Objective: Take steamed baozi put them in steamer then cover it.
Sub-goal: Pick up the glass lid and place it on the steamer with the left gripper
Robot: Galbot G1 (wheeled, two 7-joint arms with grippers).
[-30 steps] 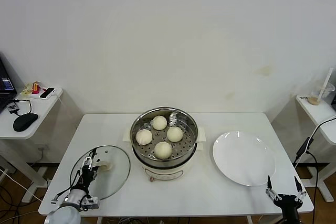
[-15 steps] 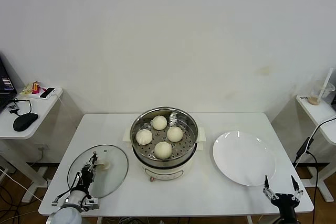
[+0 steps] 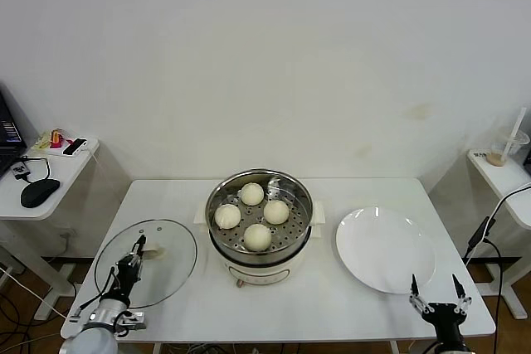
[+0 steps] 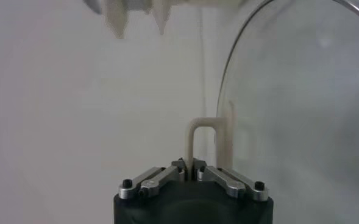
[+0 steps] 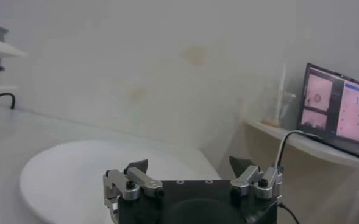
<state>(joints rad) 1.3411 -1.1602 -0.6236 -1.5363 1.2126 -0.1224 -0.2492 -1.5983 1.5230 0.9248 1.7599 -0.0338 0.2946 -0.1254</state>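
Several cream-white baozi [image 3: 257, 237] sit on the perforated tray inside the shiny round steamer [image 3: 304, 199] at the table's middle. The clear glass cover [image 3: 170, 275] is at the table's left front, apart from the steamer. My left gripper [image 3: 133, 258] is over it, shut on the cover's cream handle [image 3: 154, 252]. In the left wrist view the jaws of that gripper [image 4: 189, 167] pinch one leg of the handle [image 4: 202, 123], with the glass cover [image 4: 301, 103] beside it. My right gripper [image 3: 435, 295] stands open at the table's front right edge, holding nothing [image 5: 190, 164].
A flat white plate [image 3: 385, 249] [image 5: 88, 173] lies right of the steamer, just beyond my right gripper. A side table [image 3: 33, 196] with a mouse stands to the left. Another small table [image 3: 506, 184] stands to the right, with a laptop [image 5: 341, 103] on it.
My left gripper has shut on the cover's handle, and the cover has shifted left with it. My right gripper has drifted slightly left and a touch farther from the front edge.
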